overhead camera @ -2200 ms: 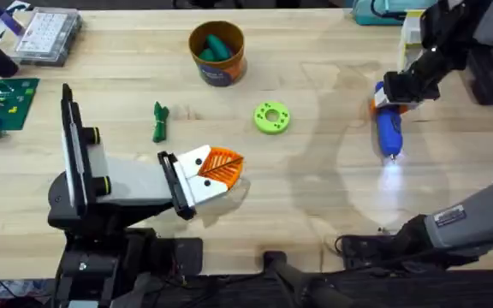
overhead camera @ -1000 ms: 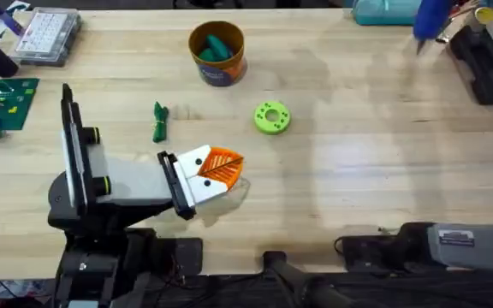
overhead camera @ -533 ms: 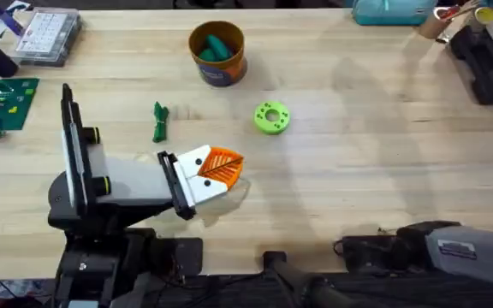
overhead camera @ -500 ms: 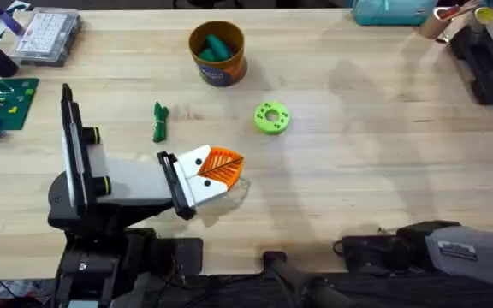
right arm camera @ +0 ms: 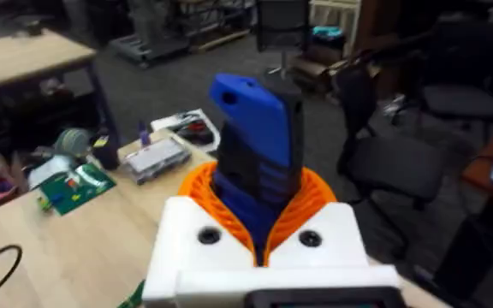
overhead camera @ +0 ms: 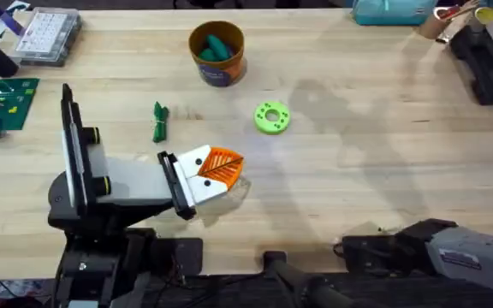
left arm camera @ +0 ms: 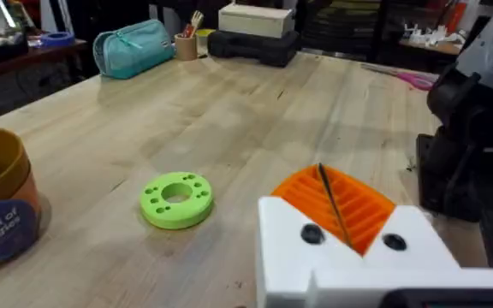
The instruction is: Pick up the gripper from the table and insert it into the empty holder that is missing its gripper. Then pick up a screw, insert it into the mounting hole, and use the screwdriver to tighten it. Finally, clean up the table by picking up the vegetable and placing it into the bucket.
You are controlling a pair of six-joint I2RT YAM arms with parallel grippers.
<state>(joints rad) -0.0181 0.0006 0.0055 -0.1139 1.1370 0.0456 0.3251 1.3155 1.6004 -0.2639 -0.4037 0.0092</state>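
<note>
The blue screwdriver point(right arm camera: 259, 141) stands upright between the orange pads of my right gripper point(right arm camera: 259, 205), which is shut on it and raised high near the table's back right corner. My left gripper point(overhead camera: 218, 169) rests low over the table point(overhead camera: 358, 171) near the front, its orange pads point(left arm camera: 349, 201) pressed together with nothing in them. The dark green vegetable point(overhead camera: 159, 121) lies on the wood just behind and to the left of it. The yellow-orange bucket point(overhead camera: 216, 53) stands at the back centre with a green item inside. The holder is on my left arm, with the gripper already set in it.
A lime-green ring point(overhead camera: 271, 117) lies right of the vegetable. A clear parts box point(overhead camera: 48, 34) and a green circuit board point(overhead camera: 2, 101) sit at the back left. A teal pouch point(overhead camera: 388, 10) and black equipment point(overhead camera: 486, 64) occupy the back right.
My right gripper lifted the screwdriver off the table's right side, carried it toward the back right, then up out of the overhead view. The left arm has not moved.
</note>
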